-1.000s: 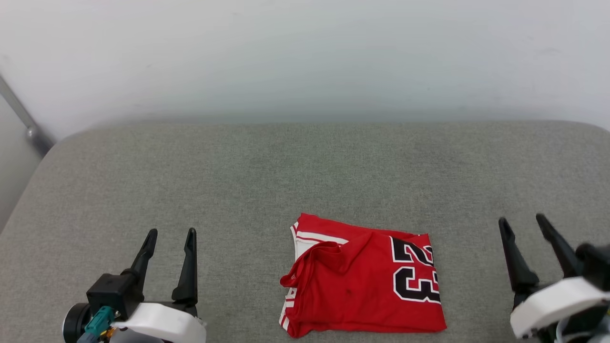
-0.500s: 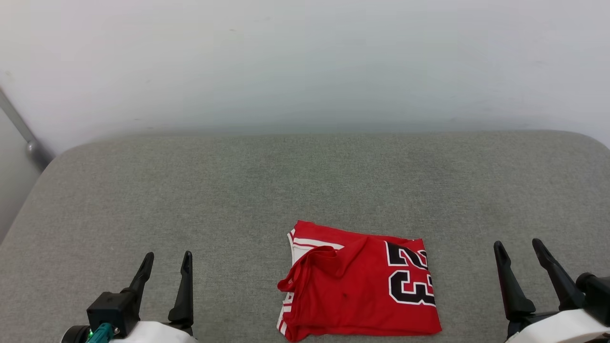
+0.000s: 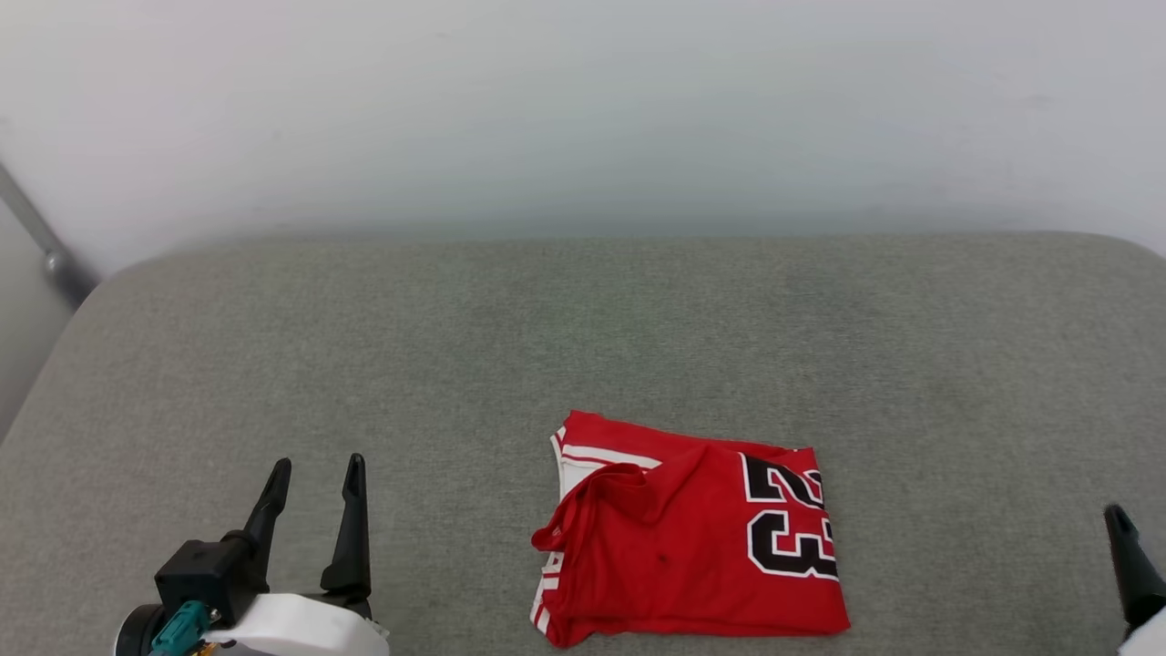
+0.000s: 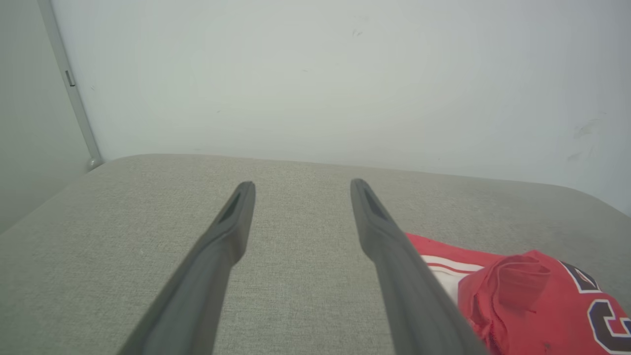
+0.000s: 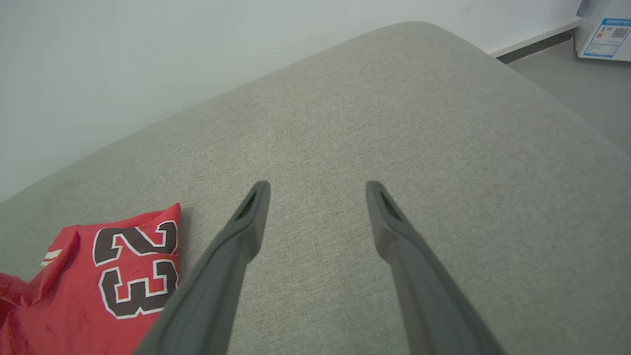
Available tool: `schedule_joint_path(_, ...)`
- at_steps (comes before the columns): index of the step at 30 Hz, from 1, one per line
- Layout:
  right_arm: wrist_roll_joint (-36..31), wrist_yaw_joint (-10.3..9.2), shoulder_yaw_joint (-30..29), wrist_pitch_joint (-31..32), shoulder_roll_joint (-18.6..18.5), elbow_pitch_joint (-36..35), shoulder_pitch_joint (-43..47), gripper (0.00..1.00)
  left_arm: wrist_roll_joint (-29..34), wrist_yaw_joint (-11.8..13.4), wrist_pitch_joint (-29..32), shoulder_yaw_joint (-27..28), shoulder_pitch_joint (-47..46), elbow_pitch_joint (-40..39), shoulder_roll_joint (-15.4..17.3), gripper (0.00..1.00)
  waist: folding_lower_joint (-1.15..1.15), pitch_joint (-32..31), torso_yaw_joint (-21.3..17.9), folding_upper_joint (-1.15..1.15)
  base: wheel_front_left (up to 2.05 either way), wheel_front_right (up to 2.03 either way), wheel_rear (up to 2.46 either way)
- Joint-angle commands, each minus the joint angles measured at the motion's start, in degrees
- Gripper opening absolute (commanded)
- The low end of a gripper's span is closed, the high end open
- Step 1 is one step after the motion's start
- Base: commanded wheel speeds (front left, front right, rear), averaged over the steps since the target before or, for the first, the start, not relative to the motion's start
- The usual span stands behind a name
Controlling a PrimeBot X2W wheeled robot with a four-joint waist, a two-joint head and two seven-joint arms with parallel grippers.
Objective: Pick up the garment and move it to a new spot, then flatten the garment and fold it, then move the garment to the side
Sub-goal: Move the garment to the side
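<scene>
Folded into a rough rectangle, the garment [image 3: 692, 538] lies at lower centre of the head view on the grey cushion [image 3: 583, 346]; the work looks just begun, and moving, flattening and folding it seem left. The left gripper [image 3: 318, 463] and right gripper [image 5: 315, 190] flank it, both open and empty

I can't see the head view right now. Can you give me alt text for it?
A roughly folded red garment with a black 23 lies low and slightly right of centre on a grey cushion. The open left gripper hovers at the lower left, apart from it, and one finger of the right gripper shows at the lower right corner. A pale wall stands behind.
</scene>
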Motion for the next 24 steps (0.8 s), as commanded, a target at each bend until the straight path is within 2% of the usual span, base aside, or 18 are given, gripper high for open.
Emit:
schedule_joint_path(1, 2.12, -0.03, -3.44, 4.99, -0.44, 2.48, -2.17, 1.0, 0.4, 0.32, -0.45, 0.25, -0.63, 0.15, -0.15, 1.0, 0.0, 0.77, 0.91, 0.0, 0.0, 0.0, 0.0)
schedule_joint_path(5, 6.63, -0.03, -9.42, 18.27, -1.52, 7.93, -5.45, 1.0, 0.57, -0.1, -0.9, 0.56, -1.78, 0.43, -1.03, 1.0, 0.0, 2.29, 2.65, 0.0, 0.0, 0.0, 0.0)
schedule_joint_path(10, 12.19, -0.03, -15.69, 35.38, -0.56, 14.39, -9.64, 1.0, 1.1, -0.9, -1.35, 0.77, -3.39, 0.97, -2.46, 1.0, 0.0, 4.76, 4.81, 0.0, 0.0, 0.0, 0.0)
schedule_joint_path(11, 12.19, -0.03, -15.69, 35.38, -0.56, 14.39, -9.64, 1.0, 1.1, -0.9, -1.35, 0.77, -3.39, 0.97, -2.46, 1.0, 0.0, 4.76, 4.81, 0.0, 0.0, 0.0, 0.0)
schedule_joint_path(16, 19.86, -0.03, -20.99, 47.72, 0.86, 21.57, -16.23, 1.0, 1.94, -1.95, -1.61, 0.72, -5.46, 2.04, -3.81, 1.0, 0.0, 7.52, 6.98, 0.0, 0.0, 0.0, 0.0)
schedule_joint_path(20, 31.06, -0.04, -19.25, 51.73, 0.76, 32.12, -20.92, 1.0, 2.53, -2.89, -1.71, 0.88, -6.93, 3.13, -4.79, 1.0, 0.0, 9.0, 8.09, 0.0, 0.0, 0.0, 0.0)
schedule_joint_path(24, 39.03, -0.04, -14.25, 50.71, 0.86, 39.01, -23.51, 1.0, 2.89, -3.67, -1.77, 1.24, -7.63, 4.1, -5.33, 1.0, 0.0, 9.61, 8.34, 0.0, 0.0, 0.0, 0.0)
